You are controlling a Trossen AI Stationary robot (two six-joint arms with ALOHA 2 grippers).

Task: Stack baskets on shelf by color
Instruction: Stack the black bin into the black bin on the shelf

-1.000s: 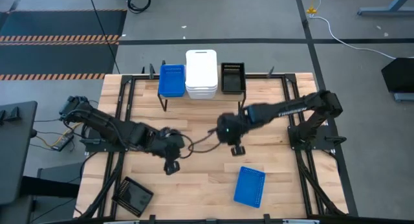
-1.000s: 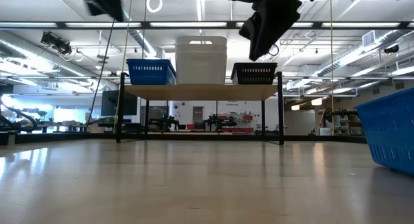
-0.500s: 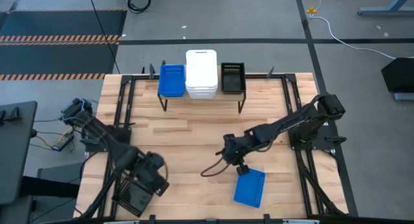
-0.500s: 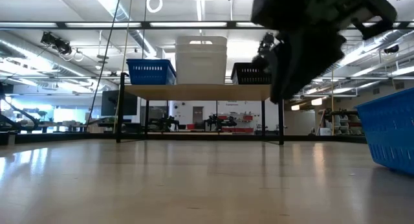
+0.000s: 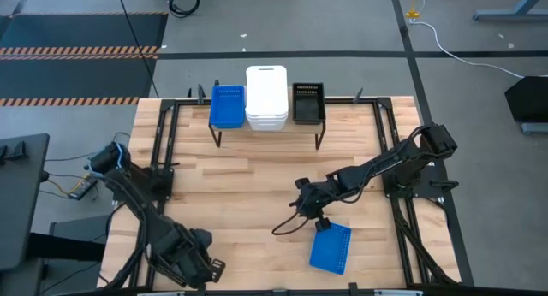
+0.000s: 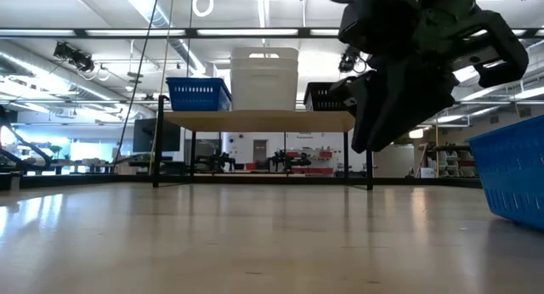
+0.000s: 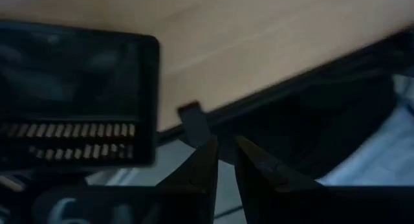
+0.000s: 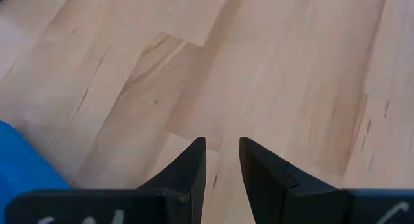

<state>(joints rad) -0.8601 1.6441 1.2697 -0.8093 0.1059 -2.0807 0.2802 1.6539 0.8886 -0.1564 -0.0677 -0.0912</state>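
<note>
At the tabletop's far edge we see the shelf carrying a blue basket, a white stack and a black basket side by side. Our right gripper hovers with fingers narrowly parted, holding nothing, just beside a loose blue basket near the front edge. Our left gripper hangs at the front left corner beside a loose black basket, its fingers a slit apart and empty.
</note>
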